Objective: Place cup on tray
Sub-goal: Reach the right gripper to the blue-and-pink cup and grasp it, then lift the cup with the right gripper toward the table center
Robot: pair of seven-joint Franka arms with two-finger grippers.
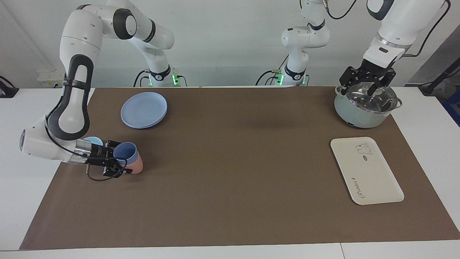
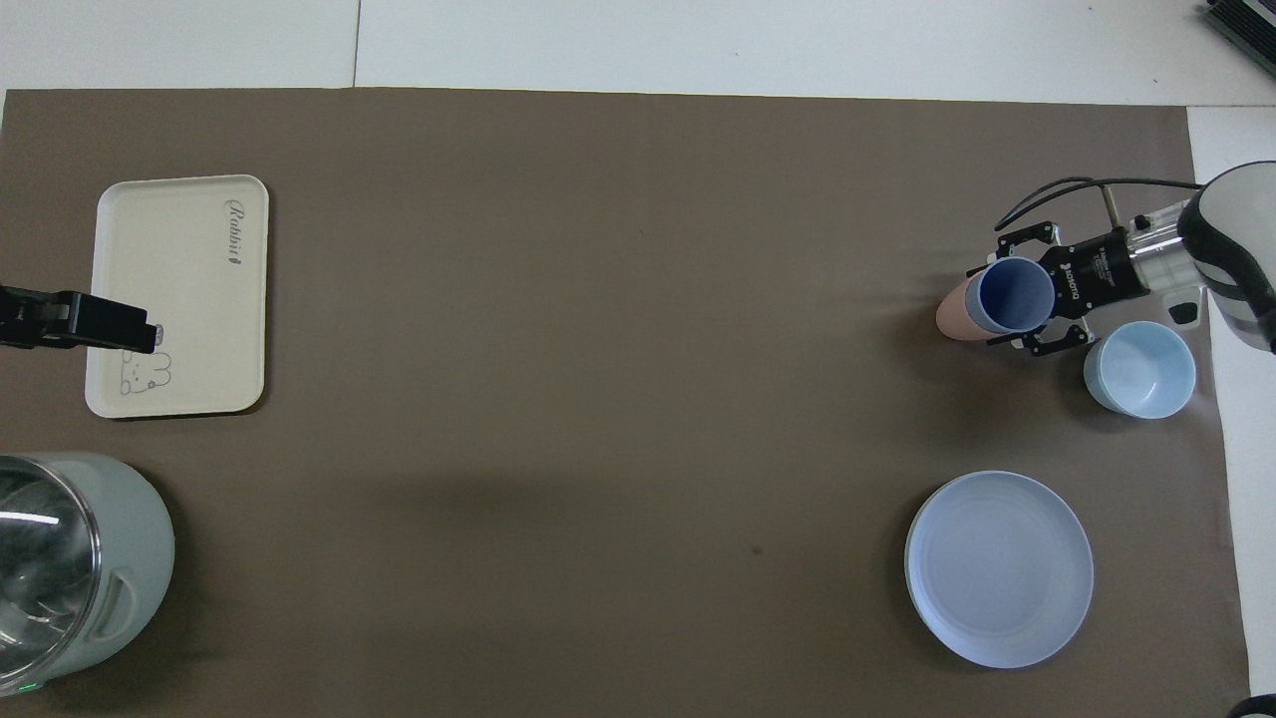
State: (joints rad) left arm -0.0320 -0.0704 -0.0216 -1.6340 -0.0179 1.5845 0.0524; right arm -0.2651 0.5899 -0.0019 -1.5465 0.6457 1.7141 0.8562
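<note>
Brown mat, right gripper slanted, closing on cup

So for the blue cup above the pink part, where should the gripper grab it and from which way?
Grip the blue cup across its upper wall just under the rim, coming in slanted down from the right arm's end of the table. It tapers toward its base and the pink part sits directly beneath it. The right gripper is already closing on it that way.

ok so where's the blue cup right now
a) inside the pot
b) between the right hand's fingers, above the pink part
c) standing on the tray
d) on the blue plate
b: the right hand is closing on the blue cup, upright above the pink part; the tray is bare.
</note>
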